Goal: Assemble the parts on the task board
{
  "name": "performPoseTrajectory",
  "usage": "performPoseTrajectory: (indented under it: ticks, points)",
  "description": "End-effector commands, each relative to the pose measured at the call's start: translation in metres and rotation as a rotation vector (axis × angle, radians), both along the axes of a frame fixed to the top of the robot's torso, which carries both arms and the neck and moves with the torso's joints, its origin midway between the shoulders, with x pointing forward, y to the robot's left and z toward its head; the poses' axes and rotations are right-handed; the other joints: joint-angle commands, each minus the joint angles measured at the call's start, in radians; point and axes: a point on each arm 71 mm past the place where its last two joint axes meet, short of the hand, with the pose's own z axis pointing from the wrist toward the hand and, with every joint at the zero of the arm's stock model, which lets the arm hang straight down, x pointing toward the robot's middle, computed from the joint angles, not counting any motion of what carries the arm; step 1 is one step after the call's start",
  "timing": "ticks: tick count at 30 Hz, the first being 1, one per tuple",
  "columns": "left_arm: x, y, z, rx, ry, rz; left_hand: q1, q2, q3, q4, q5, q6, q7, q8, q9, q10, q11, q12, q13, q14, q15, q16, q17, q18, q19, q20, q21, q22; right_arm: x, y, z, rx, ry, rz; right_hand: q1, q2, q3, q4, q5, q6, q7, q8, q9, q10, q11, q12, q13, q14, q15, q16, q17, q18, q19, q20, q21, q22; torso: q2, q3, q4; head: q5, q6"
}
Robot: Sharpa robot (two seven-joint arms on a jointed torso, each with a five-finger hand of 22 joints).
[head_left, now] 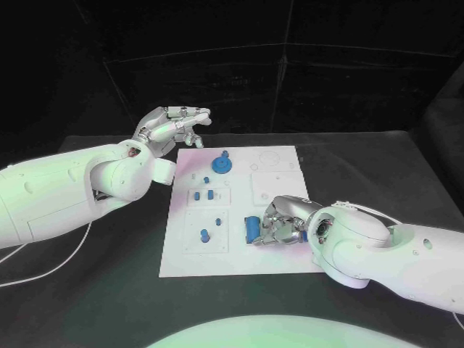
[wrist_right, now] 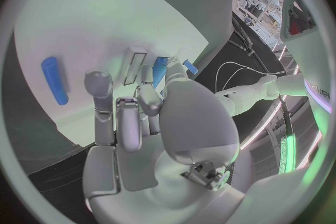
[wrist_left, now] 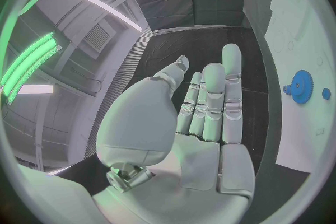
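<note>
Right hand (head_left: 281,221) sits nearest, low over the right side of the task board (head_left: 232,264), forearm coming in from the right edge. Its fingers (head_left: 277,205) are curled down toward the board beside a blue part (head_left: 252,227) lying just at their left. In the right wrist view the fingers (wrist_right: 129,120) are bent forward with a gap between them and the thumb, and a blue part (wrist_right: 160,71) shows just past the fingertips; cannot tell whether they grip it or only touch it. A separate long blue part (wrist_right: 54,79) lies flat on the board, apart from the hand.

Left hand (head_left: 172,127) is raised off the far left corner of the board, over the dark counter (head_left: 378,163), palm turned inward. In the left wrist view its fingers (wrist_left: 213,101) are extended, nearly straight and close together, thumb out to the side, holding nothing.

Board lies mid-counter, long side running away from the robot. Blue gear (head_left: 222,164) (wrist_left: 302,86) stands near the far end, close to the left hand but not touching it. Smaller blue parts (head_left: 203,194) lie in the middle left section, and 2 more blue pieces lie in the near left section.
</note>
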Motion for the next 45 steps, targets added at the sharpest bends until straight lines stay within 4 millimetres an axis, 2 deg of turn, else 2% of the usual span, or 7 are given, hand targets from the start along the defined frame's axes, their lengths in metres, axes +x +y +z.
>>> performPoseTrajectory:
  ticks: [1, 5, 12, 17, 28, 38, 45]
  points:
    - [-0.001, 0.000, 0.001, -0.007, -0.002, -0.008, 0.001, 0.011, -0.006, 0.000, 0.001, -0.001, 0.003, -0.002, 0.001, -0.008, 0.001, 0.003, -0.001, -0.003, 0.005, 0.005, -0.001, 0.013, 0.006, 0.005, -0.006, -0.001, -0.002, 0.001, 0.001, 0.002, 0.006, 0.033, -0.015, -0.025, -0.020, 0.015, -0.067, -0.006, -0.002, 0.005, 0.003, -0.001, -0.004, -0.006, 0.000, 0.074, -0.004, -0.006, 0.091, -0.002, -0.001, -0.001, -0.004, -0.001, 0.000, 0.0001, 0.0005, 0.000, -0.001]
    - [-0.001, 0.001, 0.001, -0.006, -0.002, -0.006, 0.001, 0.011, -0.006, 0.000, 0.001, -0.001, 0.003, -0.002, 0.001, -0.008, 0.001, 0.003, -0.001, -0.003, 0.005, 0.005, -0.001, 0.013, 0.006, 0.005, -0.006, -0.001, -0.004, -0.003, 0.003, 0.014, -0.002, 0.025, -0.027, -0.044, -0.030, 0.037, -0.075, -0.008, -0.003, 0.007, 0.005, -0.001, -0.004, -0.006, 0.001, 0.074, -0.005, -0.006, 0.091, -0.002, -0.001, -0.001, -0.005, -0.001, -0.001, 0.0005, 0.0005, 0.001, -0.002]
    - [-0.001, 0.004, 0.001, -0.005, -0.002, -0.001, 0.001, 0.011, -0.006, 0.000, 0.001, -0.001, 0.003, -0.002, 0.001, -0.008, 0.001, 0.003, -0.001, -0.003, 0.005, 0.005, -0.001, 0.013, 0.006, 0.005, -0.006, -0.001, -0.010, -0.025, 0.010, 0.037, -0.019, -0.009, -0.015, -0.037, -0.021, 0.049, -0.064, -0.008, -0.003, 0.009, 0.006, 0.000, -0.005, -0.006, 0.003, 0.074, -0.005, -0.006, 0.093, -0.002, 0.001, -0.001, -0.004, 0.002, -0.003, -0.0001, -0.0039, 0.003, -0.004]
    - [-0.001, 0.003, 0.001, -0.005, -0.002, -0.001, 0.002, 0.011, -0.007, -0.001, 0.001, -0.002, 0.003, -0.002, 0.001, -0.009, 0.002, 0.004, -0.001, -0.003, 0.005, 0.006, -0.001, 0.013, 0.006, 0.005, -0.006, -0.001, -0.012, -0.046, 0.014, 0.075, -0.008, -0.060, 0.028, -0.007, -0.007, 0.044, 0.058, -0.047, 0.010, -0.019, -0.004, -0.001, 0.004, -0.009, 0.005, 0.074, 0.001, -0.007, 0.092, -0.003, 0.001, 0.002, -0.005, 0.001, -0.002, -0.0003, -0.0003, -0.005, -0.002]
    - [-0.003, 0.001, 0.002, -0.007, -0.002, -0.006, 0.002, 0.011, -0.007, -0.001, 0.001, -0.002, 0.003, -0.002, 0.001, -0.009, 0.002, 0.004, -0.001, -0.003, 0.005, 0.006, -0.001, 0.013, 0.006, 0.005, -0.006, -0.001, -0.008, -0.099, 0.017, 0.072, -0.012, -0.181, 0.067, 0.050, -0.013, 0.031, 0.165, -0.047, 0.029, -0.099, -0.050, -0.006, 0.021, -0.022, -0.001, 0.074, 0.016, -0.009, 0.090, -0.001, -0.001, 0.017, -0.006, -0.001, -0.002, -0.0007, -0.0039, -0.021, 0.004]
    - [-0.004, -0.001, 0.002, -0.011, -0.002, -0.013, 0.002, 0.011, -0.007, -0.001, 0.001, -0.002, 0.003, -0.002, 0.001, -0.009, 0.002, 0.004, -0.001, -0.003, 0.005, 0.006, -0.001, 0.013, 0.006, 0.005, -0.006, -0.001, 0.000, -0.120, 0.011, -0.019, -0.024, -0.227, 0.054, 0.065, -0.040, 0.049, 0.171, 0.015, 0.017, -0.116, -0.063, -0.005, 0.012, -0.030, -0.005, 0.073, 0.009, -0.009, 0.090, -0.001, -0.002, 0.013, -0.007, 0.000, -0.002, 0.0004, -0.0049, -0.051, 0.004]
    - [-0.004, -0.001, 0.002, -0.011, -0.002, -0.016, 0.002, 0.011, -0.007, -0.001, 0.001, -0.002, 0.003, -0.002, 0.001, -0.009, 0.002, 0.004, -0.001, -0.003, 0.005, 0.006, -0.001, 0.013, 0.006, 0.005, -0.006, -0.001, 0.005, -0.115, 0.005, -0.075, -0.019, -0.218, 0.036, 0.062, -0.062, 0.064, 0.153, 0.048, 0.007, -0.110, -0.053, -0.006, 0.004, -0.036, -0.008, 0.073, 0.003, -0.010, 0.090, 0.000, -0.003, 0.008, -0.009, -0.003, -0.002, 0.0013, -0.0025, -0.055, 0.002]
